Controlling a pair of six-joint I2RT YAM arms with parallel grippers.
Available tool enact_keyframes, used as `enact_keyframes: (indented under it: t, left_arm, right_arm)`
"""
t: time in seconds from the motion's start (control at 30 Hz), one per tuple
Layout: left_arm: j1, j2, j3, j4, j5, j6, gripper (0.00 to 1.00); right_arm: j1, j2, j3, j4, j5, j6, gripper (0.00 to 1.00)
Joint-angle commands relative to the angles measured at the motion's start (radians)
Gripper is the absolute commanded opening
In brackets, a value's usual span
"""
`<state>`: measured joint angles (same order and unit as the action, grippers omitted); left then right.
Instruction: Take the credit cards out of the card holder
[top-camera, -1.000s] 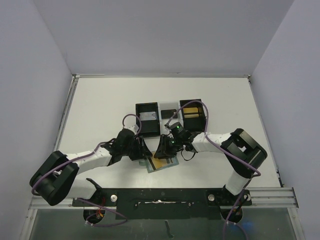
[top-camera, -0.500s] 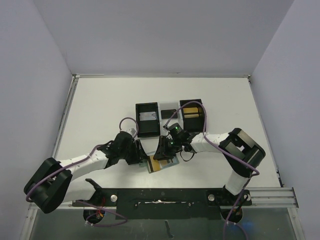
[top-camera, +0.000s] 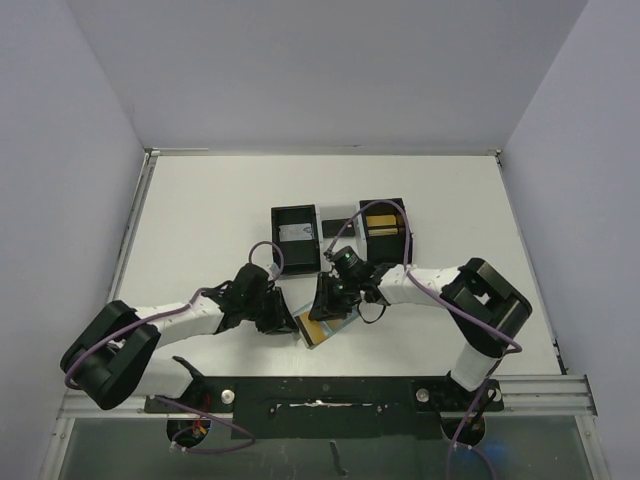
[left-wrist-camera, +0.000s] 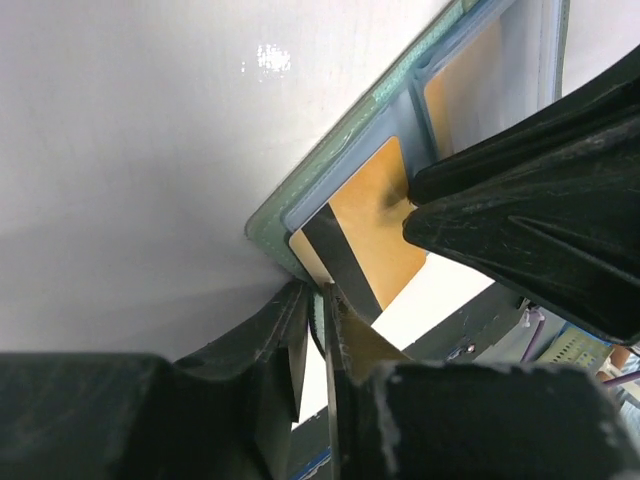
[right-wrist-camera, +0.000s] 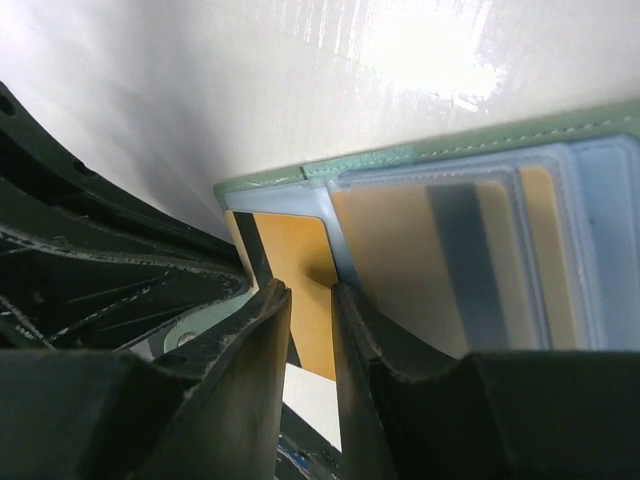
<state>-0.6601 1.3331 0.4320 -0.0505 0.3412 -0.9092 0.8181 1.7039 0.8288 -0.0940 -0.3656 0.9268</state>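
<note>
White tabletop (top-camera: 200, 230): your left gripper (left-wrist-camera: 315, 305) nips the gold-orange plastic card (left-wrist-camera: 370, 220), right gripper (right-wrist-camera: 312, 290), barely parted, pins the sage-green wallet (right-wrist-camera: 480, 140); next, pull outward.

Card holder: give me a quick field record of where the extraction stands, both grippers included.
card holder: lying open, pockets facing up
gold card: partly out of its pocket, black stripe showing
other cards: in their pockets
left gripper: closed on the gold card's free corner, as far as its wrist view shows
right gripper: jaws narrowly apart, tips down by the pocket edge
black boxes: behind the holder, a gold item in the right one
</note>
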Motion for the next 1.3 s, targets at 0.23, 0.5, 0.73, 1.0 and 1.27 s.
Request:
enact_keyframes:
  t: [0.23, 0.5, 0.73, 1.0, 1.27]
  left_arm:
    - [-0.011, 0.063, 0.000, 0.005, -0.071, 0.049, 0.08]
    - [-0.015, 0.088, 0.002, 0.013, -0.070, 0.070, 0.07]
    - [-0.031, 0.115, 0.002, 0.021, -0.083, 0.079, 0.05]
    - [-0.045, 0.123, 0.004, 0.027, -0.093, 0.070, 0.04]
    - [-0.049, 0.113, 0.004, 0.038, -0.091, 0.066, 0.04]
  right_arm:
    - [-0.006, -0.142, -0.002, -0.151, 0.100, -0.036, 0.32]
    - [0.001, -0.064, -0.030, -0.073, 0.011, -0.039, 0.30]
    - [0.014, -0.043, -0.048, 0.028, -0.046, -0.015, 0.25]
    - [-0.027, -0.075, -0.103, 0.174, -0.132, 0.028, 0.16]
    - [-0.054, -0.058, -0.134, 0.286, -0.200, 0.073, 0.20]
